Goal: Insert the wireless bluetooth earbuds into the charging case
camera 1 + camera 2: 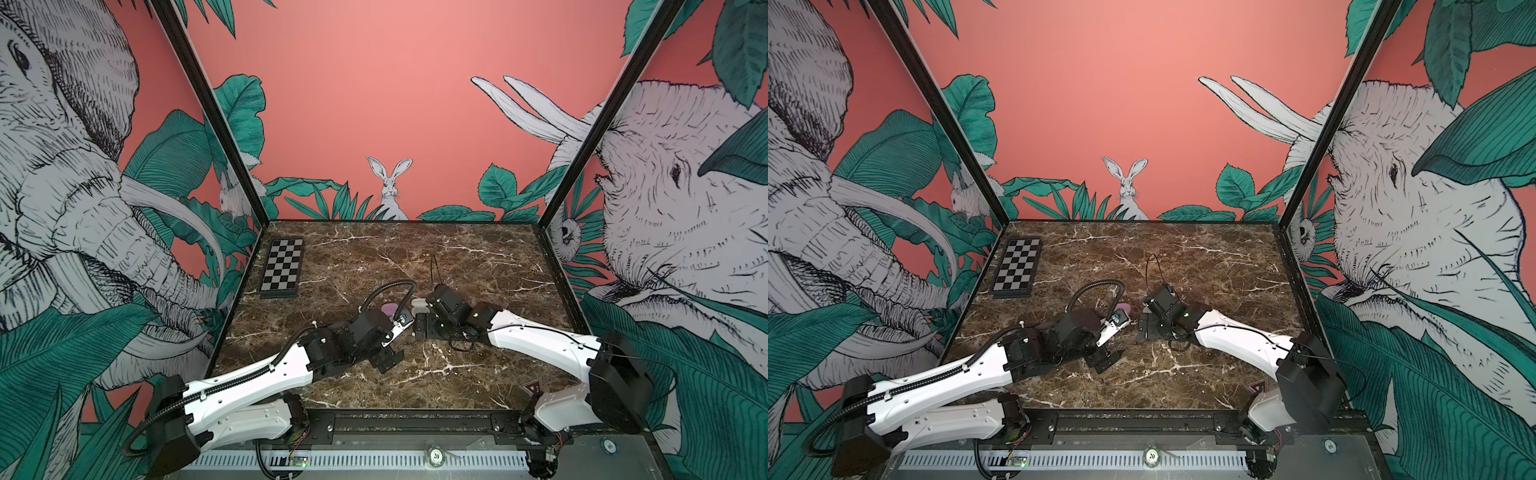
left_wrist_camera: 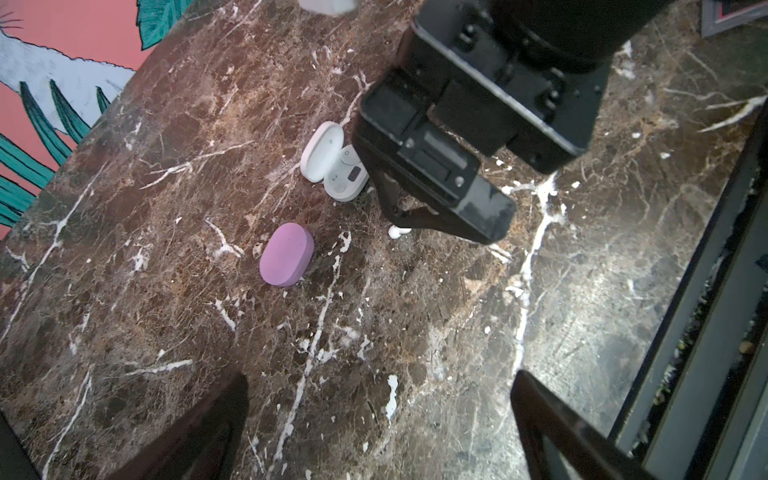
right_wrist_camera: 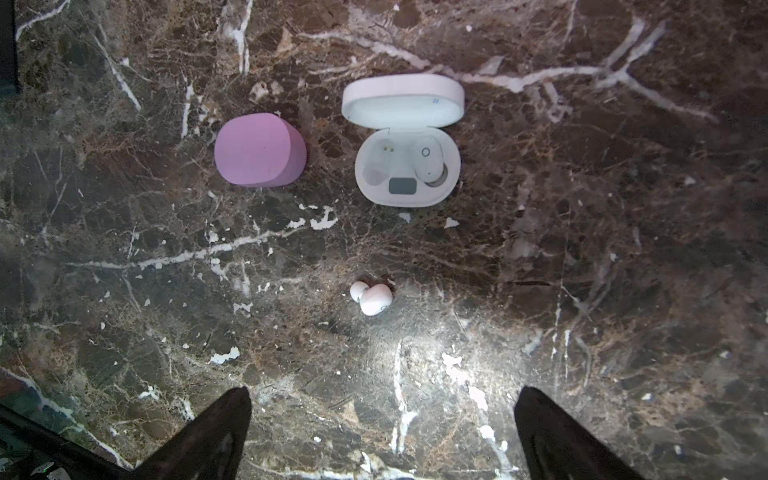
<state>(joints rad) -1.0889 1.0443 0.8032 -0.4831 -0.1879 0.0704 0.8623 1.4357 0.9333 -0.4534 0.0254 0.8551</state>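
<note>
In the right wrist view a white charging case (image 3: 407,189) lies open, its lid (image 3: 403,99) flipped back. One white earbud (image 3: 430,164) sits in a slot; the other slot is empty. A second white earbud (image 3: 372,297) lies loose on the marble, between the case and my right gripper (image 3: 383,390), which hangs open above the table, holding nothing. A closed lilac case (image 3: 259,151) lies beside the white one. My left gripper (image 2: 379,376) is open over bare marble, apart from both cases. The loose earbud (image 2: 397,232) shows half hidden under the right gripper. No lilac earbuds show.
A checkered board (image 1: 282,268) lies at the far left of the marble table (image 1: 478,266). Printed walls close three sides and a black rail (image 1: 407,422) runs along the front. The two arms' wrists nearly meet mid-table, by the lilac case (image 1: 390,309) and white case (image 1: 419,305).
</note>
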